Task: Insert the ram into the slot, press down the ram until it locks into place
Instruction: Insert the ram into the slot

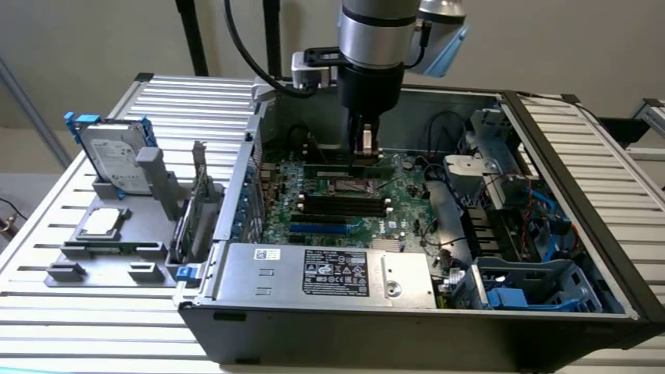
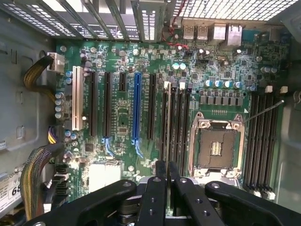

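An open computer case (image 1: 416,327) lies on its side on a slatted metal surface (image 1: 83,327), and the arm reaches down into it from above. The end effector (image 1: 364,152) hangs low over the green motherboard (image 2: 127,61), at the near side of the square silver CPU socket (image 1: 350,185). In the wrist view its two dark fingers (image 2: 159,176) stand almost together, clenched on the ram (image 2: 168,122). The ram is seen edge-on as a thin pale line running away from the fingertips. It lies along the slot (image 2: 165,87), the outermost of the bank of black memory slots (image 2: 181,122) beside the CPU socket, on the side away from the socket. Whether the ram is seated in that slot or just above it cannot be told. A second bank of black slots (image 2: 261,136) sits on the other side of the socket. Beyond the ram's side of the board run a long blue slot (image 2: 137,108) and a white slot (image 2: 76,99), parallel to the memory slots. A grey power supply (image 1: 327,273) with a black label fills the near part of the case. On the surface at the exterior view's left, well apart from the case, a hard drive (image 1: 114,160) stands upright in a grey holder (image 1: 109,257)
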Controlling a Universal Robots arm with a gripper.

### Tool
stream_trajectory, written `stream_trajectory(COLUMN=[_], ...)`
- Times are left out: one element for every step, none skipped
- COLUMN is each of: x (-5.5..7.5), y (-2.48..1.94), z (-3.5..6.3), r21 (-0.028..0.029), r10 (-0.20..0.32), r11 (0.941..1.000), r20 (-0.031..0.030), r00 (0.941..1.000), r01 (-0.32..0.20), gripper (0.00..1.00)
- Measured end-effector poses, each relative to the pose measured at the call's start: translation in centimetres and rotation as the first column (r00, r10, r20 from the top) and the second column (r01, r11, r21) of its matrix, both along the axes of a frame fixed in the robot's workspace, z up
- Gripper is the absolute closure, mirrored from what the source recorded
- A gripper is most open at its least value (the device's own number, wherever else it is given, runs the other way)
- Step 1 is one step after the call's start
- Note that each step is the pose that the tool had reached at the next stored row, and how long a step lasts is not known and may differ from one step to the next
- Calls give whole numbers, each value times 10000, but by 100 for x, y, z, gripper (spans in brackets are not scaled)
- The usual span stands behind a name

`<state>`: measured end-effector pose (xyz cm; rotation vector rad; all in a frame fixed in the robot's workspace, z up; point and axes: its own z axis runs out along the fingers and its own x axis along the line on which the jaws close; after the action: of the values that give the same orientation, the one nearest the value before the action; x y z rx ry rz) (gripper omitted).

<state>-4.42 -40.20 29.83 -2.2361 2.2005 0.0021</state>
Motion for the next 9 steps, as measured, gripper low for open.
stream_trajectory(x=[2, 5, 11, 18, 28, 38, 46, 51, 53], y=[0, 0, 0, 0, 0, 0, 0, 0, 0], z=[-11, -20, -30, -39, -49, -59, -70, -83, -95], r21=[2, 0, -1, -2, -2, -4, -6, -7, -9], r10=[-32, -56, -77, -91, -102, -107, -109, -110, -110], r11=[10000, 10000, 10000, 10000, 9999, 9999, 9999, 9999, 9999], r20=[-17, -38, -60, -82, -101, -115, -125, -130, -133], r00=[10000, 10000, 10000, 9999, 9999, 9999, 9999, 9999, 9999], r01=[32, 56, 77, 91, 102, 106, 109, 110, 110], gripper=[87, 87, 87, 87, 87, 87, 87, 87, 87])
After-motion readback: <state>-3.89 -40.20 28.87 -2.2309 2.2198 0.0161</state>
